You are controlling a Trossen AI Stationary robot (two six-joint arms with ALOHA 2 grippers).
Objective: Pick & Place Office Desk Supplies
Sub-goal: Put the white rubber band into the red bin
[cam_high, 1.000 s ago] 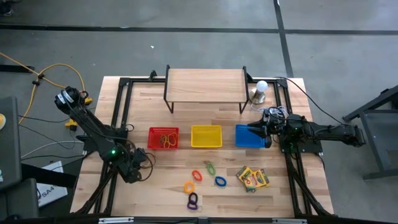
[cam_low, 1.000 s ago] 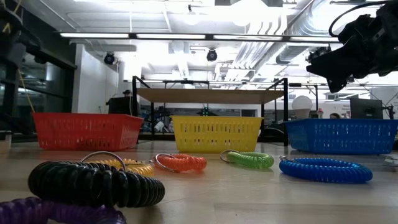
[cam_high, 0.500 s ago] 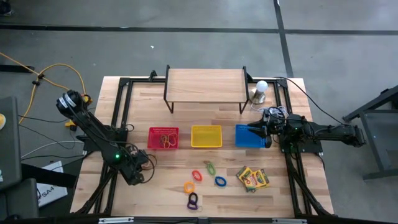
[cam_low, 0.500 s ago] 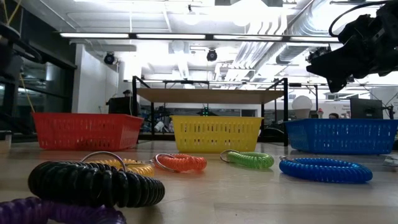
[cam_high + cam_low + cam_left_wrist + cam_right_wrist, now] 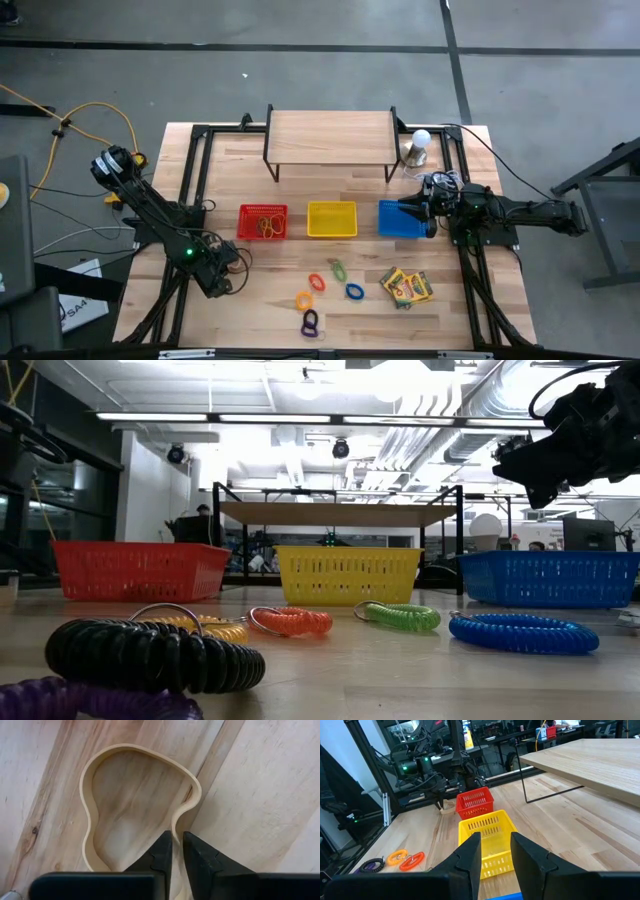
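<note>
One tan rubber band (image 5: 86, 795) flat on the bare wood of the worktop (image 5: 260, 310), near the left edge and well apart from the other supplies. Left hand (image 5: 177, 836) down at it, fingers drawn narrow, a strand of the band caught between the tips; rest of the loop spread open on the wood ahead of the fingers. More rubber bands (image 5: 268, 224) heaped in the red basket (image 5: 263, 221), just beside the yellow basket (image 5: 332, 219) and then the blue basket (image 5: 398, 218) in one row. Nearer the front edge, scattered: orange ring (image 5: 316, 282), green ring (image 5: 339, 269), blue ring (image 5: 354, 291), yellow ring (image 5: 304, 300), purple ring (image 5: 310, 322). Crayon boxes (image 5: 406, 287) stacked askew to their right. Right hand (image 5: 410, 208) hung above the blue basket, fingers parted a little, nothing between them.
</note>
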